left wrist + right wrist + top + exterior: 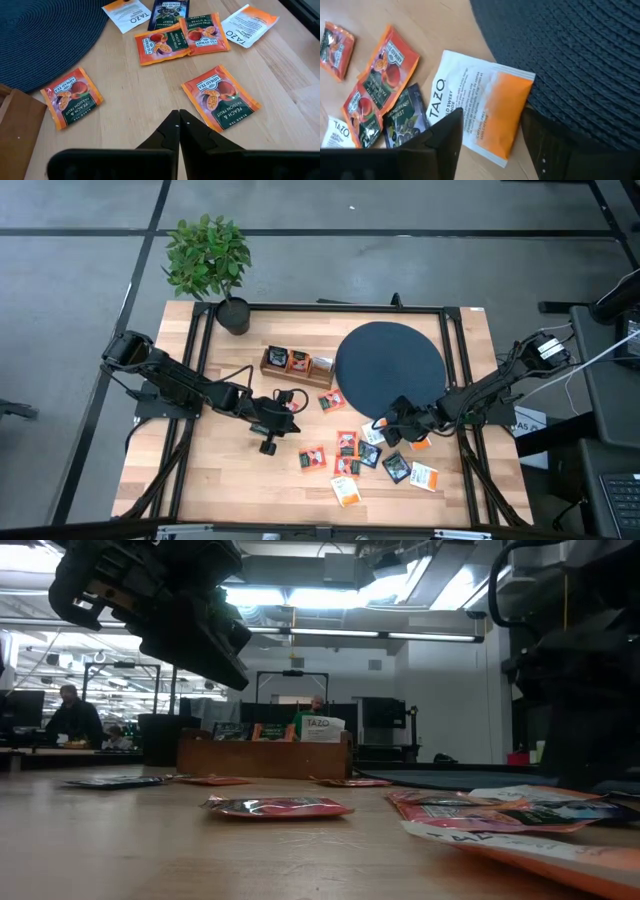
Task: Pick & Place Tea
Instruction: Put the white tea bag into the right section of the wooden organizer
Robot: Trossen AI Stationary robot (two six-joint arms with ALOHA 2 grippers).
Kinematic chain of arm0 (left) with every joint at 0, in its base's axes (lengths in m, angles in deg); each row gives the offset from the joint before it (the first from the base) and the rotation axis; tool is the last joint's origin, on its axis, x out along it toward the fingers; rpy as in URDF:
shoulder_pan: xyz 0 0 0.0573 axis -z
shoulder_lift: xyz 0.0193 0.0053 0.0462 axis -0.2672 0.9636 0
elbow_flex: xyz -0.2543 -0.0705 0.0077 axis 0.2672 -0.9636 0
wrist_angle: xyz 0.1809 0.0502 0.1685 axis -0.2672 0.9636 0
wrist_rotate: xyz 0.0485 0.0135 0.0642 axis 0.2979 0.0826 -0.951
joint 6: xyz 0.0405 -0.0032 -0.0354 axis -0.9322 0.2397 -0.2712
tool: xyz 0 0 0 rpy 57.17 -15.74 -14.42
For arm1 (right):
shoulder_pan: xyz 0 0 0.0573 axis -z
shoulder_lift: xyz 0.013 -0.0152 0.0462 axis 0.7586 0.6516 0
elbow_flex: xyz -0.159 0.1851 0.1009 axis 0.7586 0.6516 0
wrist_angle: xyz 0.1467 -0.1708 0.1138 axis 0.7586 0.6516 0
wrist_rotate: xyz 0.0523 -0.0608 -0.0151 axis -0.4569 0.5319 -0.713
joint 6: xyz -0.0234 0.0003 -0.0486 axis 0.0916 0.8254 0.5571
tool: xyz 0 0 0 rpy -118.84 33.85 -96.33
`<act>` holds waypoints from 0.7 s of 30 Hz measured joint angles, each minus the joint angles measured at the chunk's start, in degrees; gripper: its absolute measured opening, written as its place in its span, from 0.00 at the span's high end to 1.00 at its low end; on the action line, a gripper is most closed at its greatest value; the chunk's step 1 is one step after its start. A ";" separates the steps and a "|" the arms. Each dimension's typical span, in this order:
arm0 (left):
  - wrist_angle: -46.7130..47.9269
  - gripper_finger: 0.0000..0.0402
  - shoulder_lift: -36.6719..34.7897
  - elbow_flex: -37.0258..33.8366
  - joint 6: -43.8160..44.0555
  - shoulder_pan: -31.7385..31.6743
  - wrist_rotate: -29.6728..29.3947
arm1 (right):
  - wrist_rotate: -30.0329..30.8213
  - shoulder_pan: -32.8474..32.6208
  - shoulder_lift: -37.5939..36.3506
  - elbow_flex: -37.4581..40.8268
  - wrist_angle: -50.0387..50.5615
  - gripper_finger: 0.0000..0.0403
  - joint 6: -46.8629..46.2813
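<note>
two fingers of my right gripper (490, 137) stand apart astride the white-and-orange sachet (482, 112), holding nothing, lower centre of the frame by the black mat (580, 55). i should centre, lower, then pinch. my left gripper (178, 125) is shut, empty.

The high view looks straight down on the whole bench (220, 470), arms entering from both side edges. The low view sits at bench-top level, facing across it to the wooden tray (262, 753) and room beyond. Each wrist view looks closely down on the sachets; both share the black round mat (45, 35) (570, 55).
</note>
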 joint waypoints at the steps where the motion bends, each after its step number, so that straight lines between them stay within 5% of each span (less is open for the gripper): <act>1: 0.02 1.00 0.00 0.00 0.00 0.00 -0.01 | -0.06 0.00 0.01 0.01 0.18 0.53 -0.54; 12: 0.01 0.99 0.00 0.00 -0.30 0.00 -0.02 | 0.06 0.04 0.15 0.11 3.52 0.95 -8.46; 21: 0.02 0.98 0.00 0.00 -1.86 0.00 -0.02 | 0.31 -0.03 0.01 0.16 2.81 0.99 -8.66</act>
